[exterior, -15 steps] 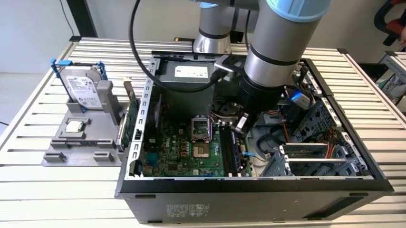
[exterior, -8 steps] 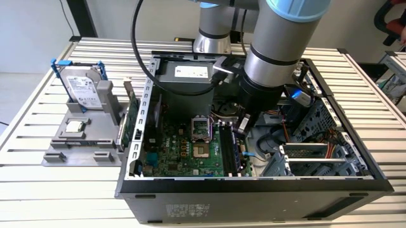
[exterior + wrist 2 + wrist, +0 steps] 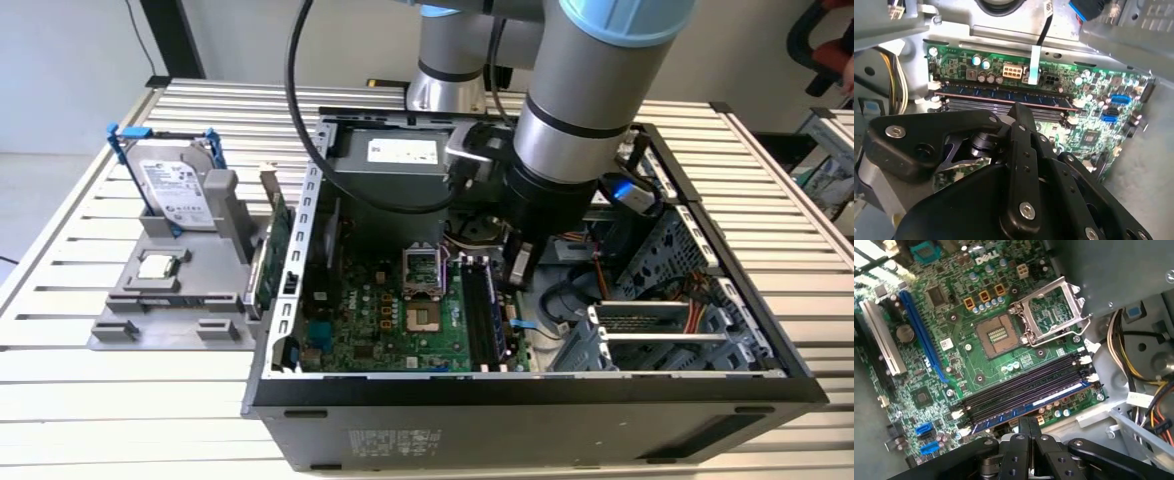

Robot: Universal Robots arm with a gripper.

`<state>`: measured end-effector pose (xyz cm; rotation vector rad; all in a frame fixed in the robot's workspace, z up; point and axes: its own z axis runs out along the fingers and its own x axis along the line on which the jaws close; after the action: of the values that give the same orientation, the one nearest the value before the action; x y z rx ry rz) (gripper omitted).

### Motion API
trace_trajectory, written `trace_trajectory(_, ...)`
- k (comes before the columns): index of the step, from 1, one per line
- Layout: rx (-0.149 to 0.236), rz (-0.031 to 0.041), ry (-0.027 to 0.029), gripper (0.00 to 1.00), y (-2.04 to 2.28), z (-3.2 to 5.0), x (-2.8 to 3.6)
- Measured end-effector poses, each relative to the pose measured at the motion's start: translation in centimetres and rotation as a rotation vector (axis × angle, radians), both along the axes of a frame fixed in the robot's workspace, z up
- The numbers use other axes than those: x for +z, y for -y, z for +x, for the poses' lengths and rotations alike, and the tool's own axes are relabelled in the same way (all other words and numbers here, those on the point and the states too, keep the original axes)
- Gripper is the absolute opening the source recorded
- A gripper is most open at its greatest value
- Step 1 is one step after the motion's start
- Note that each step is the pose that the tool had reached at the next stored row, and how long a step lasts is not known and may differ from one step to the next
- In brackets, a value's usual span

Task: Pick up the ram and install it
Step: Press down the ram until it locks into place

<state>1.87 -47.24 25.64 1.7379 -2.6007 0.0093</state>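
Grey slatted table (image 3: 80, 290) carries, at the exterior view's left, a parts stand (image 3: 174, 300) with the hard drive (image 3: 174, 185) upright in it; just right of that, an expansion card (image 3: 276, 255) is seen on edge against the open computer case (image 3: 534, 400); further right, inside the case, the motherboard (image 3: 387, 320) lies with its empty processor socket (image 3: 424, 318) and the memory slots (image 3: 481, 315). The ram (image 3: 1029, 402) is seen in the first wrist view lying along the slot nearest the gripper (image 3: 1029, 432), directly under the fingertips, which are drawn together; whether they still pinch its edge cannot be told. The seating step is judged to be in hand; a straight downward press, with the end latches catching, would be called for. The arm (image 3: 587, 110) is held near vertical, wrist pointing down into the case.
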Motion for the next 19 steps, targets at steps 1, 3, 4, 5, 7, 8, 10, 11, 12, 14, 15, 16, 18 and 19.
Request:
trace_trajectory(1, 0.018, 0.0003, 0.0000, 0.00, 0.00, 0.00, 0.00)
trace_trajectory(3, 0.055, 0.0006, 0.0001, 0.00, 0.00, 0.00, -0.02)
trace_trajectory(4, 0.073, 0.0006, 0.0001, 0.00, 0.00, 0.00, -0.02)
trace_trajectory(5, 0.091, 0.0006, 0.0000, 0.00, -0.01, 0.00, -0.03)
trace_trajectory(7, 0.124, 0.0006, 0.0000, 0.00, -0.02, 0.00, -0.06)
trace_trajectory(8, 0.142, 0.0006, 0.0000, 0.00, -0.02, 0.00, -0.07)
trace_trajectory(10, 0.175, 0.0007, 0.0001, 0.00, -0.05, 0.00, -0.11)
trace_trajectory(11, 0.189, 0.0007, 0.0000, 0.00, -0.06, 0.00, -0.12)
trace_trajectory(12, 0.205, 0.0007, 0.0000, 0.00, -0.08, 0.00, -0.13)
trace_trajectory(14, 0.238, 0.0006, 0.0000, 0.00, -0.11, 0.00, -0.13)
trace_trajectory(15, 0.253, 0.0006, 0.0000, 0.00, -0.12, 0.00, -0.14)
trace_trajectory(16, 0.268, 0.0006, 0.0000, 0.00, -0.13, 0.00, -0.14)
trace_trajectory(18, 0.292, 0.0006, 0.0000, 0.00, -0.15, 0.00, -0.14)
trace_trajectory(19, 0.302, 0.0006, 0.0000, 0.00, -0.15, 0.00, -0.14)
